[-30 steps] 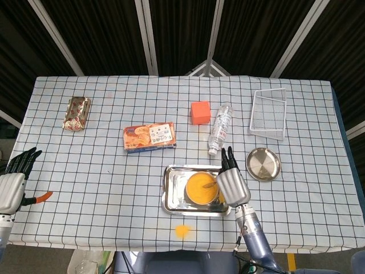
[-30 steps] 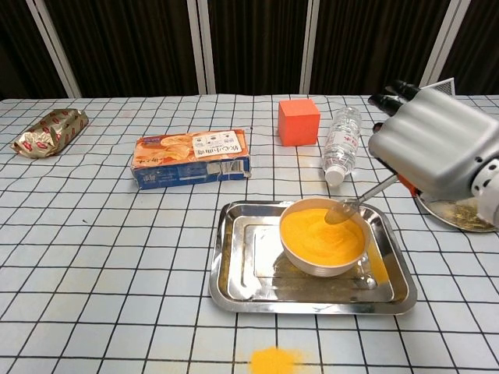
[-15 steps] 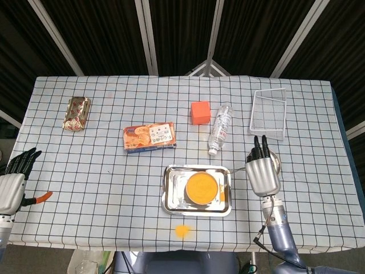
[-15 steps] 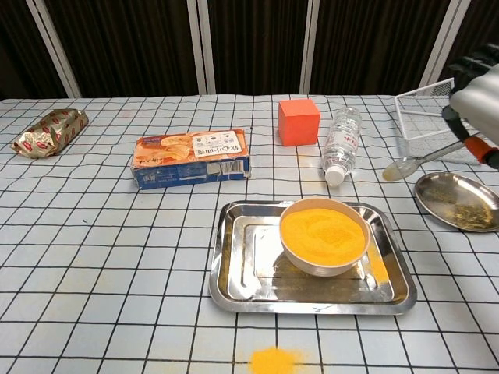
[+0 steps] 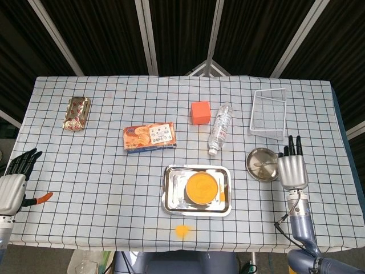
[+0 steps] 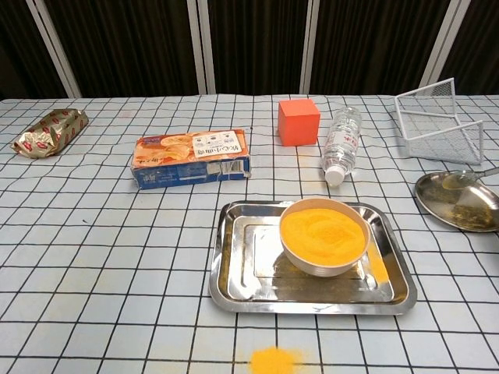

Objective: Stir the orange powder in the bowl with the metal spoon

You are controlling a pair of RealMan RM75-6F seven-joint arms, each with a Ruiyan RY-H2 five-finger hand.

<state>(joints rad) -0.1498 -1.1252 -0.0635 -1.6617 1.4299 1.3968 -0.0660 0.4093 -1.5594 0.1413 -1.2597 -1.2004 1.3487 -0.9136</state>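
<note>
A white bowl point(image 5: 202, 188) point(image 6: 323, 235) filled with orange powder stands in a steel tray point(image 5: 170, 200) point(image 6: 234, 276) near the table's front. The metal spoon point(image 5: 263, 166) point(image 6: 460, 178) is held with its scoop above a round steel plate point(image 5: 255, 160) point(image 6: 448, 209) to the right of the tray. Its handle runs right and slightly up, under my right hand point(image 5: 292, 170), which appears to hold it from above with fingers pointing away. The chest view cuts that hand off. My left hand point(image 5: 12, 184) rests open at the table's left edge, far from the bowl.
Spilled orange powder point(image 5: 182, 230) point(image 6: 273, 360) lies in front of the tray. Behind it are a biscuit box point(image 5: 149, 137), an orange cube point(image 5: 200, 112), a lying water bottle point(image 5: 220, 128) and a white wire basket point(image 5: 269, 113). A foil snack packet point(image 5: 76, 112) sits far left.
My right hand has carried the spoon out of the bowl, rightward past the tray, and brought its scoop over the round plate. The left hand has not moved.
</note>
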